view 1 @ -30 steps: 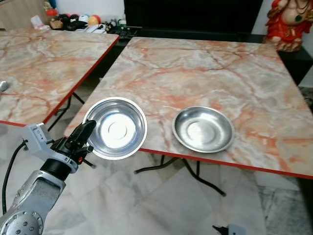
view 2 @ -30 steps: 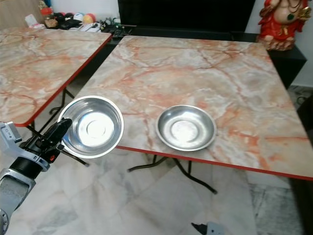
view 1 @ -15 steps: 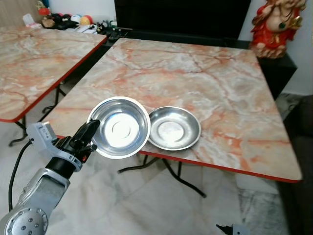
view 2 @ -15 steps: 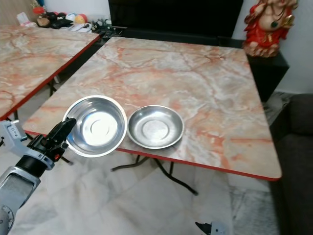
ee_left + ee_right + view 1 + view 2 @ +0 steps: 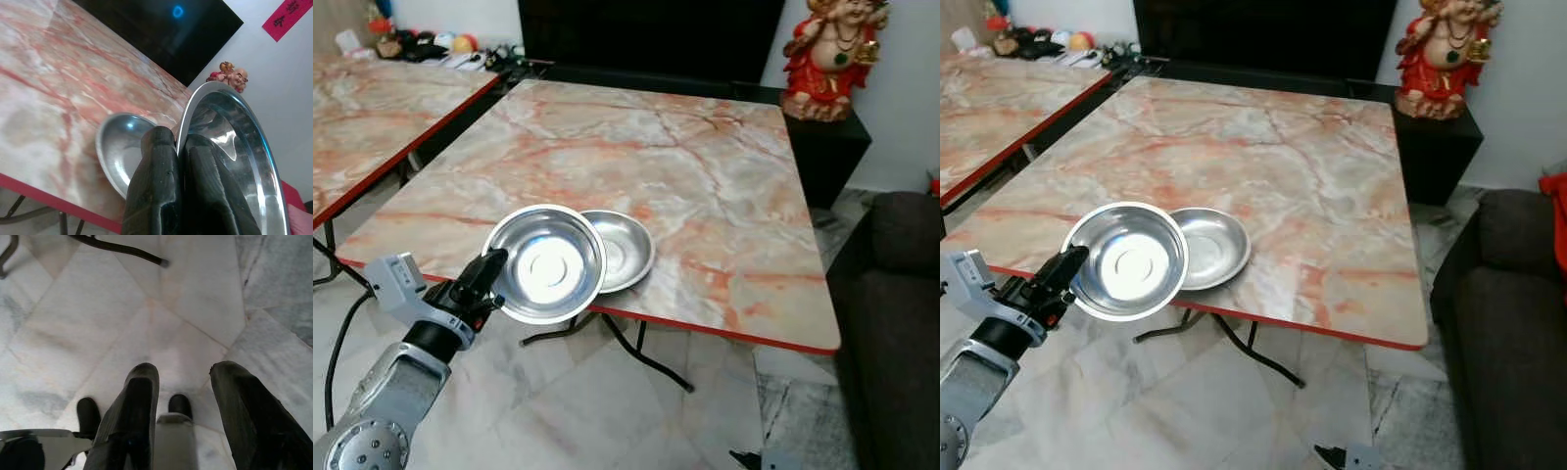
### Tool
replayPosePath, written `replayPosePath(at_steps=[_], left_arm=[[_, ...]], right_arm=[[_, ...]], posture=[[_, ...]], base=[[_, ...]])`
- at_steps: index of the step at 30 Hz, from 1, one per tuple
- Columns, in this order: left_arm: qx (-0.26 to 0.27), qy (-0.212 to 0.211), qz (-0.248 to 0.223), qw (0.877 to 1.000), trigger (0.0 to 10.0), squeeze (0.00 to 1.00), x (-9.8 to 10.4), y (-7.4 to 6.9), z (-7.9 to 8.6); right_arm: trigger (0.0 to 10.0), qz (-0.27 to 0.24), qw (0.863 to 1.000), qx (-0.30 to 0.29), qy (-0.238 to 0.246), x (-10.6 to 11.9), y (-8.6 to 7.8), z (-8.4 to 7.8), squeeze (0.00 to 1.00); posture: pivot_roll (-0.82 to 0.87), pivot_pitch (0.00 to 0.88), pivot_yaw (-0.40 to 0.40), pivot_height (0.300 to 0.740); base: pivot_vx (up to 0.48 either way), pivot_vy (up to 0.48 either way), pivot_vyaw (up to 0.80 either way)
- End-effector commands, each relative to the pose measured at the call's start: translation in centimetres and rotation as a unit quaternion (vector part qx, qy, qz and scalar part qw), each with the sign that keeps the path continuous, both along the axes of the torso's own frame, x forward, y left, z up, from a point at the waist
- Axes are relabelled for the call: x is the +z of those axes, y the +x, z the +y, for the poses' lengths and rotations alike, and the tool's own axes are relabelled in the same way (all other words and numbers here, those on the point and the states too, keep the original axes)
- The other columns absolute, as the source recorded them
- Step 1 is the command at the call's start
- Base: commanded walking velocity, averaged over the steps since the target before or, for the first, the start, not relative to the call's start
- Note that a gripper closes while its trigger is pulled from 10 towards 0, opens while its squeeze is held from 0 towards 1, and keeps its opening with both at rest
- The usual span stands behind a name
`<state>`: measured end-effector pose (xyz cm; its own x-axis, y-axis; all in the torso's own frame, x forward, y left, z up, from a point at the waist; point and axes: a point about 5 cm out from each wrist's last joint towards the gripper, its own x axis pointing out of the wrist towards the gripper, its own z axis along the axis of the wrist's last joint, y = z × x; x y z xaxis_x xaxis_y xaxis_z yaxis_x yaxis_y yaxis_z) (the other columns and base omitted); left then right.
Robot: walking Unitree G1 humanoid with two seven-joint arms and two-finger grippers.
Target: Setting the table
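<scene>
1 held bowl (image 5: 546, 264) overlaps second bowl's (image 5: 625, 249) rim.

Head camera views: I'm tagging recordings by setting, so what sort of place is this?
Probably a home's living or dining area: marble-patterned folding tables on a tiled floor, a dark sofa to the robot's right, and a red figurine on a black cabinet. The left pincer holds a steel bowl.

Bright even indoor light, glare inside held bowl (image 5: 546, 263), left wrist view soft

Silver bowls (image 5: 545, 264), orange-veined marble table (image 5: 705, 176) (red edge), black pincer (image 5: 487, 269).
</scene>
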<state>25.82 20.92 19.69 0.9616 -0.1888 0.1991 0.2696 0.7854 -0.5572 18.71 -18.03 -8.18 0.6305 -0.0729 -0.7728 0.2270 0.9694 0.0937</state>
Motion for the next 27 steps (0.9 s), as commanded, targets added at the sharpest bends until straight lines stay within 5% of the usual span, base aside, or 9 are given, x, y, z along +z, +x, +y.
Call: replayPosePath(at_steps=[1,19,27], left_arm=[[0.006,0.006,0.002,1.0,10.0,0.0,-0.08,-0.01,0.13],[0.005,-0.003,0.009,1.0,10.0,0.0,-0.24,-0.2,-0.2],[0.006,-0.005,0.009,1.0,10.0,0.0,-0.18,-0.17,-0.18]], right_arm=[[10.0,0.016,1.0,-0.008,-0.003,-0.41,-0.94,-0.53,0.0],[10.0,0.021,1.0,-0.012,0.001,-0.58,-1.36,-0.76,0.0],[10.0,0.02,1.0,-0.01,0.003,-0.53,-1.24,-0.73,0.0]], posture=[[0.14,0.116,-0.002,0.74],[0.14,0.164,-0.007,0.74],[0.14,0.169,-0.009,0.74]], base=[[0.0,0.0,0.0],[0.0,0.0,0.0],[0.253,0.0,0.0]])
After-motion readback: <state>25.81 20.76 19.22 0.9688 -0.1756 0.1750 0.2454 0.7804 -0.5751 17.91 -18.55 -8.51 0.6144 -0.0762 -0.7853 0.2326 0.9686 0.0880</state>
